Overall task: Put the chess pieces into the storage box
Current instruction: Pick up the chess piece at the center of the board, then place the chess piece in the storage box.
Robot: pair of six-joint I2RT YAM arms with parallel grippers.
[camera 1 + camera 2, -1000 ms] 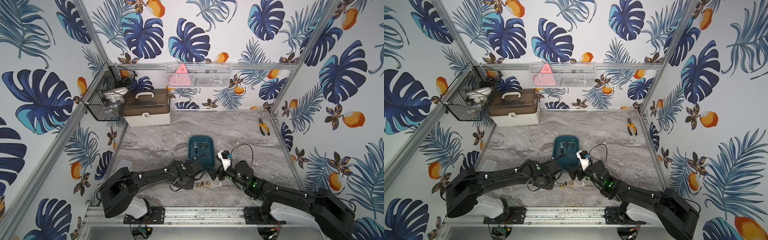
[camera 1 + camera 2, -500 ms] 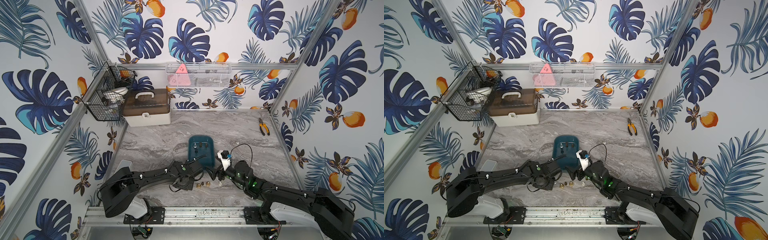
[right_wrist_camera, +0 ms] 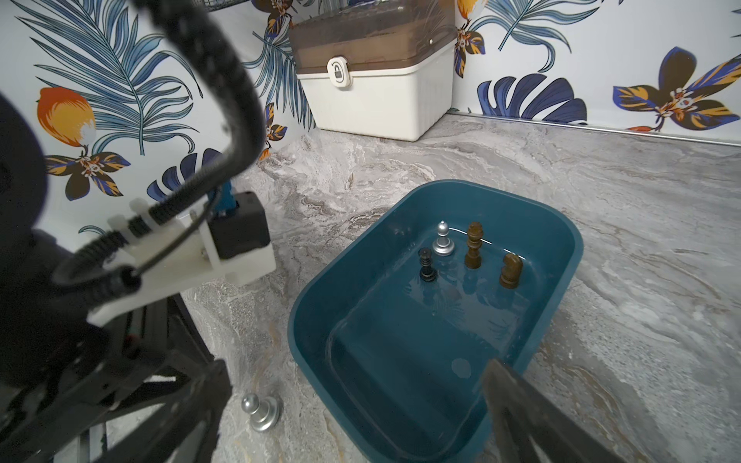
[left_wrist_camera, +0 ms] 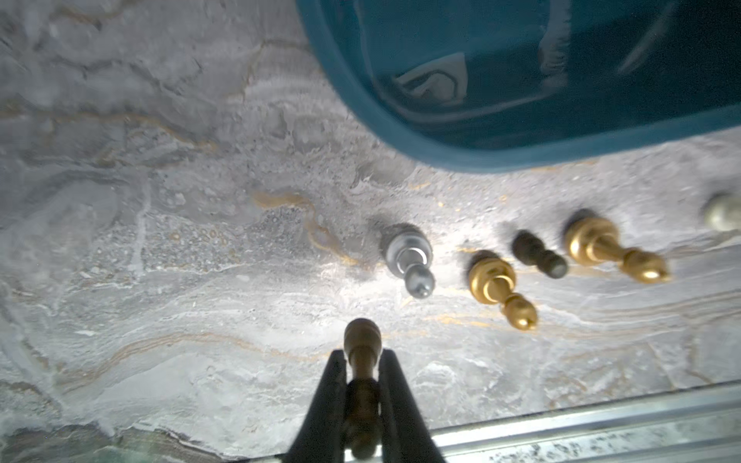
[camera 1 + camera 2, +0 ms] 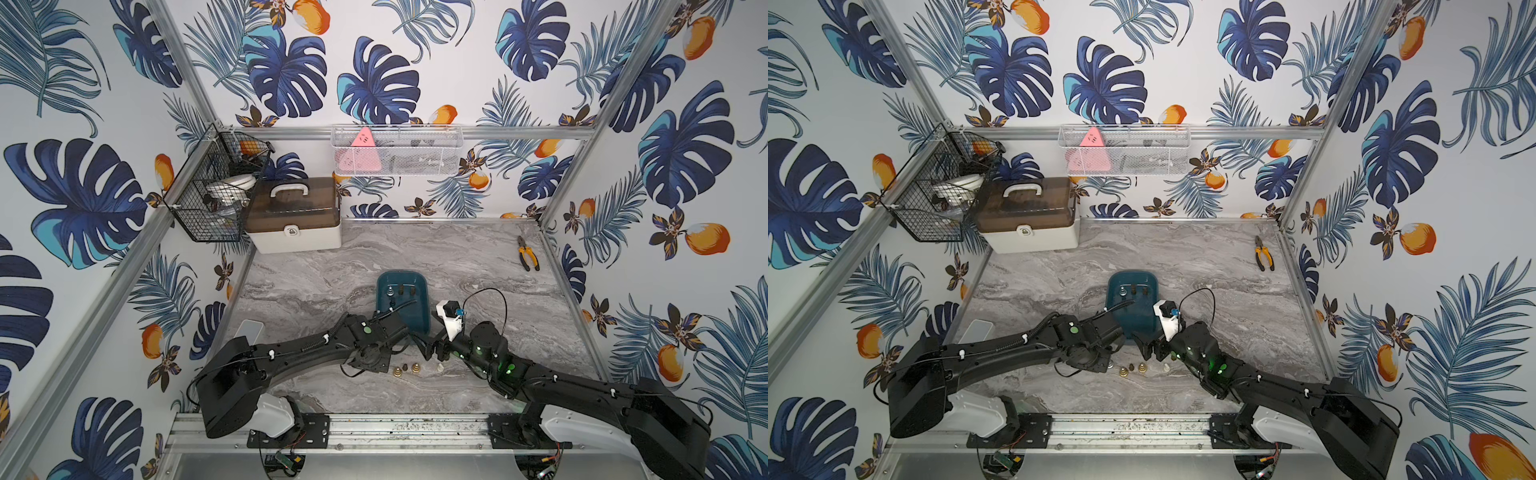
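Observation:
In the left wrist view my left gripper (image 4: 362, 354) is shut on a brown chess piece (image 4: 362, 334), low over the marble table. A silver pawn (image 4: 411, 258), two golden pieces (image 4: 497, 284) (image 4: 609, 248), a dark one (image 4: 539, 254) and a whitish one (image 4: 723, 212) stand in a row beside the storage box (image 4: 401, 132). The teal storage box (image 5: 422, 299) holds several pieces: silver (image 3: 442, 240), black (image 3: 427, 264) and two brown (image 3: 474, 246) (image 3: 510, 270). My right gripper (image 3: 355, 366) is open wide over the box's near end, with nothing between its fingers.
A white case with a brown lid (image 5: 293, 220) stands at the back left under a black wire basket (image 5: 216, 195). Yellow-handled pliers (image 5: 528, 258) lie at the back right. A white mesh shelf (image 5: 397, 151) hangs on the back wall. A metal rail (image 5: 374, 428) runs along the table's front.
The left jaws have closed on the brown piece. The left arm has lifted a little, the right arm has not moved, and the right gripper stays wide open.

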